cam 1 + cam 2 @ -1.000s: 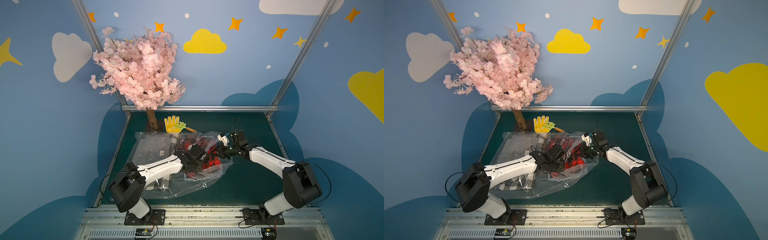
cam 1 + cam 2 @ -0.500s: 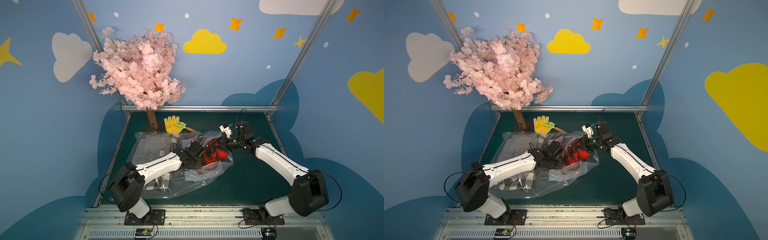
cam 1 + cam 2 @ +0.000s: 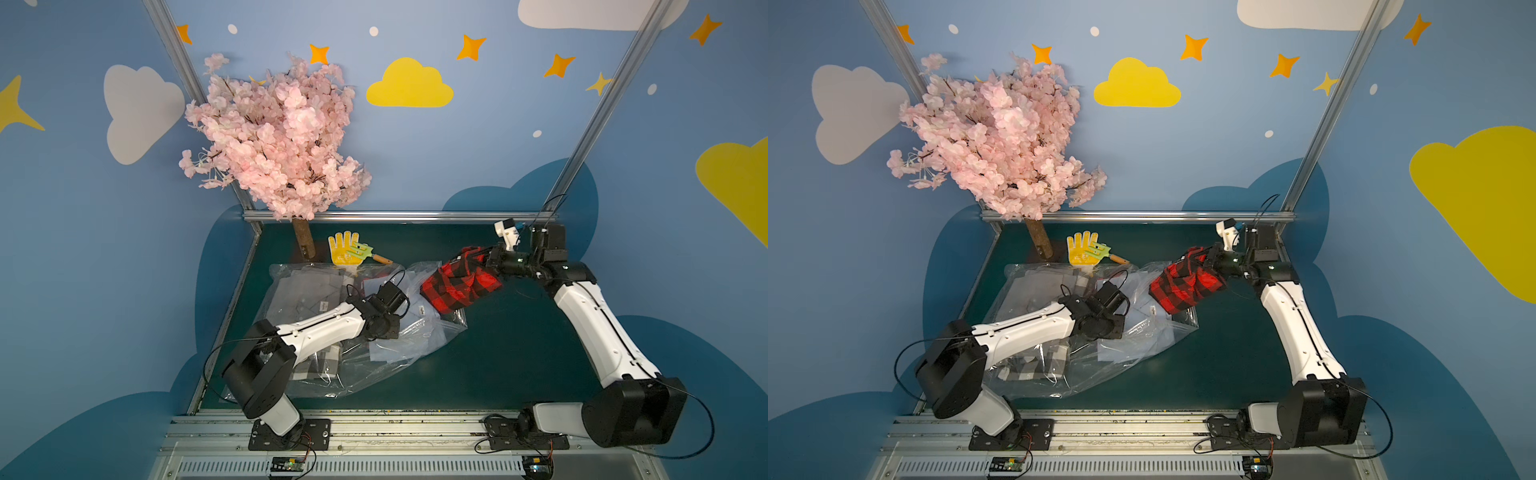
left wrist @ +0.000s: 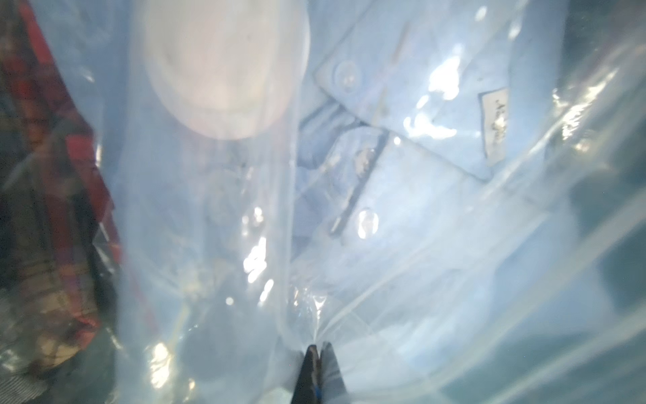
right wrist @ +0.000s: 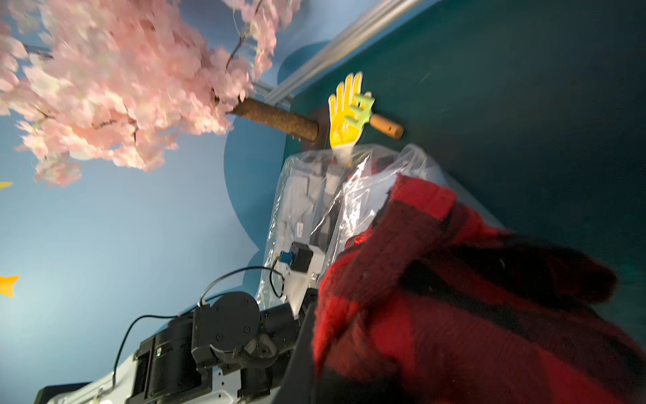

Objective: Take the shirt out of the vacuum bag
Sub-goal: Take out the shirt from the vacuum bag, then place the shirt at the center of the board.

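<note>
Shirt (image 3: 459,286), red-and-black plaid, hangs bunched from the right gripper (image 3: 490,261), whose jaws pinch the cloth. It sits right of centre in both top views, lifted above the worktop (image 3: 519,353). Its lower end lies at the mouth of the vacuum bag (image 3: 353,370), so I judge it nearly clear. The left gripper (image 4: 316,351), pressed together on a fold of bag film, likely anchors the bag against the pull. Inside the bag lie a light blue shirt (image 4: 419,122) near the white valve (image 4: 223,70), and a grey checked garment (image 3: 1034,368).
</note>
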You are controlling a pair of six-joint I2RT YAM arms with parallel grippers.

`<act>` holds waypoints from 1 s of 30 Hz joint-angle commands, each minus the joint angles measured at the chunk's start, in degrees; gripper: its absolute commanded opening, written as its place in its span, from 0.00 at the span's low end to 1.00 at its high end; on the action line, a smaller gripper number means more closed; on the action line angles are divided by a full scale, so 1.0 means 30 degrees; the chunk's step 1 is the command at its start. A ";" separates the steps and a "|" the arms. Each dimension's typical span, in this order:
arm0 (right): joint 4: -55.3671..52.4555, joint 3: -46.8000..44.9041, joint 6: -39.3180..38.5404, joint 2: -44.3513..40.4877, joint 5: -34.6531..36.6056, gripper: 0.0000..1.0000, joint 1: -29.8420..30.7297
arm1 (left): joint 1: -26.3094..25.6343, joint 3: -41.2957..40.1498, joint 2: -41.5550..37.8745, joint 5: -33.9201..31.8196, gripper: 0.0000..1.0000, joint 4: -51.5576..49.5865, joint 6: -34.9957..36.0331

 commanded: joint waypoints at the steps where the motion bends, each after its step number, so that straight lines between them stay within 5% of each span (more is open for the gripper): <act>1: 0.1245 0.0762 0.0073 0.1007 -0.2132 0.00 -0.1360 | 0.0203 -0.0250 0.0465 -0.0705 0.05 -0.1116 0.0504; 8: 0.7812 0.2860 0.4734 0.4176 -0.5016 0.00 -0.3013 | 0.0220 -0.0265 0.0312 -0.0675 0.05 -0.1107 0.0705; 13: 1.1167 0.0178 0.8235 0.5697 -0.5473 0.00 -0.4014 | 0.0207 -0.0409 0.0121 -0.0453 0.05 -0.0962 0.0723; 20: 0.7879 -0.5177 0.6093 0.5330 -0.4689 0.00 -0.6748 | 0.0217 -0.0675 -0.0441 0.0000 0.05 -0.0894 0.0940; 26: -0.0842 -0.4268 -0.0253 0.5139 -0.4798 0.00 -0.8767 | 0.0204 -0.0326 -0.0382 -0.0144 0.05 -0.1033 0.1261; 30: -0.2461 -0.5161 -0.1544 0.4887 -0.2810 0.00 -0.9833 | 0.0233 0.0344 -0.0092 -0.0363 0.05 -0.1234 0.1569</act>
